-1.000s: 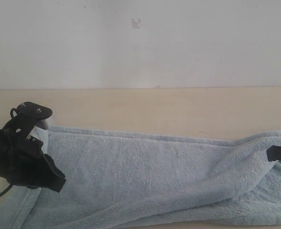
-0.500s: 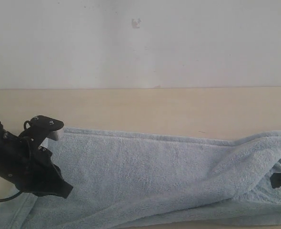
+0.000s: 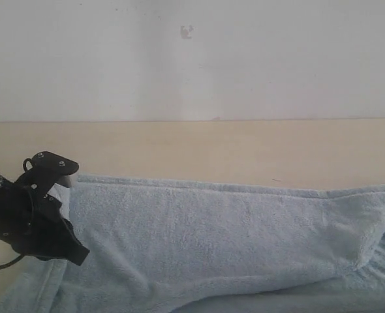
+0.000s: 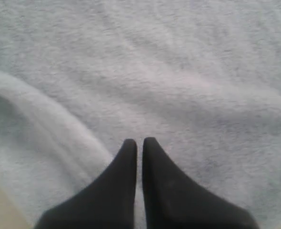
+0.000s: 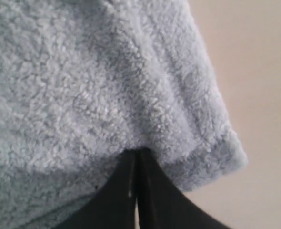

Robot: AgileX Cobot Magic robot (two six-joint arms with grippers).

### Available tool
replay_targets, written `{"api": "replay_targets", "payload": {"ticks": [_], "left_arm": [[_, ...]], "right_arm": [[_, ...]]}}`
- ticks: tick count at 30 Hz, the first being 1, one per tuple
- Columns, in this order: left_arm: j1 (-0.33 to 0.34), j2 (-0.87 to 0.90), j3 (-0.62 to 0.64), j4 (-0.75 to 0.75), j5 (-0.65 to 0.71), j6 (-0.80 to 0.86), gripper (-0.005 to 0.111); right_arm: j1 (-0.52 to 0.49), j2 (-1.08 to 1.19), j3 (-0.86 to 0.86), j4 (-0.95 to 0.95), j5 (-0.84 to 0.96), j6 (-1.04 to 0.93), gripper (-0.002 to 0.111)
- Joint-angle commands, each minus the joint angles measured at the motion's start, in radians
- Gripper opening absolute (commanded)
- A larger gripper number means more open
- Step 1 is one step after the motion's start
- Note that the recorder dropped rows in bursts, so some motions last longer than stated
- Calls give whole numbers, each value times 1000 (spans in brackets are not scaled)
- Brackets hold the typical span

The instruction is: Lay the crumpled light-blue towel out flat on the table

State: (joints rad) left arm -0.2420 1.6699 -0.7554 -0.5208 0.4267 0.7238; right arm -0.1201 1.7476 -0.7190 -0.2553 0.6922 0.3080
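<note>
The towel (image 3: 218, 241) lies on the table (image 3: 199, 147) as a long band, its long axis running side to side across the exterior view, one layer doubled over another; the left gripper (image 4: 139, 141) sits at its left end, jaws pressed almost together, cloth between them not discernible; the right gripper (image 5: 135, 153) pinches a fold beside the hemmed edge at the right end

One towel (image 3: 218, 241), one table (image 3: 212, 147), one left tool (image 4: 138, 143), one right tool (image 5: 135, 155).

The towel (image 3: 231, 235) is fluffy terry cloth, the table (image 3: 212, 150) smooth and matt, the left claw (image 4: 136, 142) dull and smooth.
</note>
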Motion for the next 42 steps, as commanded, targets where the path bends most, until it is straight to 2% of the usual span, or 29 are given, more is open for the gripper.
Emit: {"api": "replay_targets", "payload": {"ticks": [1,5,9,12,15,20,23,26,32,37,38,40,42], "left_arm": [[29,11,-7,6,-19,-11,4],[35,47,-22,-22,-21,3,4],[35,62,-95,-169,57,89,4],[35,62,-126,-349,106,229,4],[35,77,-122,-467,128,413,4],[35,165,-122,-432,119,446,4],[35,203,-131,-391,116,484,4],[35,214,-146,-327,116,467,4],[35,171,-175,-71,123,184,4],[66,133,-175,363,160,-334,4],[81,122,-175,529,188,-523,4],[98,94,-175,725,206,-724,4],[103,39,-175,841,206,-829,4]], "right_arm": [[-10,32,21,-214,102,178,0],[-10,28,16,-217,52,217,0],[-8,-22,-34,-95,-15,165,0],[-8,-73,-51,95,-90,56,0],[-8,-113,-51,376,-145,-159,0],[-8,-131,-51,866,-87,-642,0],[-8,-131,-51,1039,-29,-831,0],[-8,-131,-51,1133,-8,-909,0],[-8,-131,-51,1152,-8,-912,0],[-8,-131,-51,1206,32,-912,0],[-8,-131,-51,1218,52,-917,0],[-8,-131,-51,1233,67,-933,0],[-8,-131,-51,1237,67,-936,0]]}}
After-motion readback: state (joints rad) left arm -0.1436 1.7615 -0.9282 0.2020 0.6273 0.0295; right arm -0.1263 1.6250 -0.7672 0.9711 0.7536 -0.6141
